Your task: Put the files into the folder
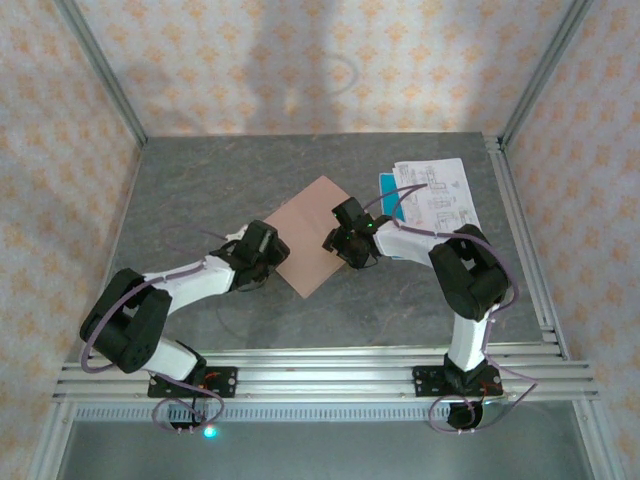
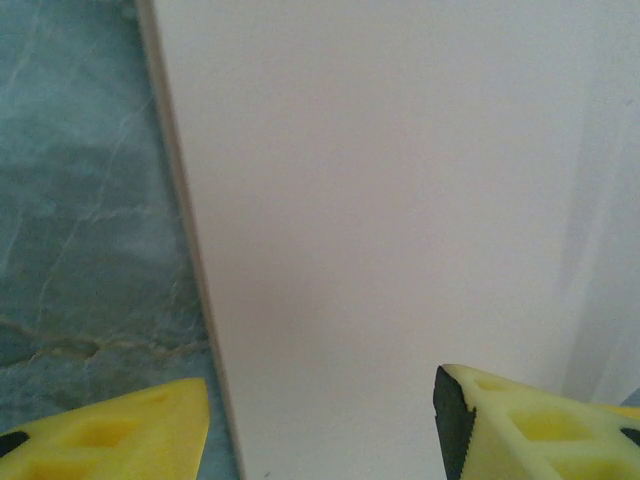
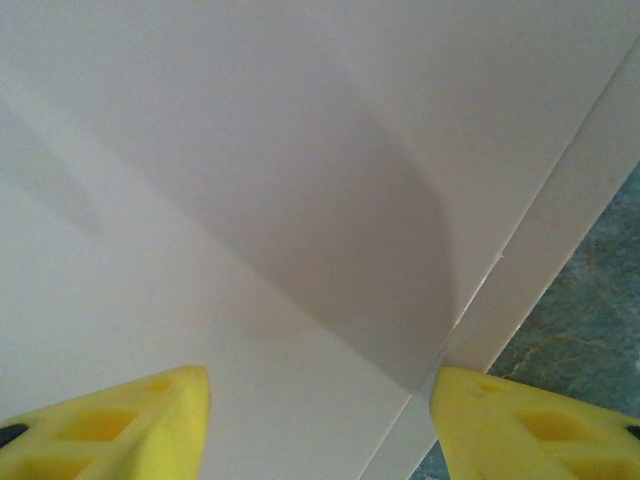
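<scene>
The pinkish-brown folder (image 1: 312, 232) lies flat mid-table, turned like a diamond. My left gripper (image 1: 266, 252) stands open at its near-left edge. In the left wrist view the folder (image 2: 400, 200) runs under the left gripper (image 2: 320, 440), one fingertip (image 2: 120, 430) over the table, the other over the card. My right gripper (image 1: 345, 240) is open over the folder's right edge. In the right wrist view the right gripper casts a shadow on the folder's top leaf, straddling its edge. The files (image 1: 438, 192), white printed sheets on a teal sheet (image 1: 386, 185), lie at the back right.
The grey stone-pattern table (image 1: 200, 190) is bounded by aluminium rails at the right (image 1: 520, 240) and along the front (image 1: 320, 365). Patterned walls close in the back and sides. Bare table shows beside the folder (image 2: 80, 200) and at its right corner (image 3: 590, 280).
</scene>
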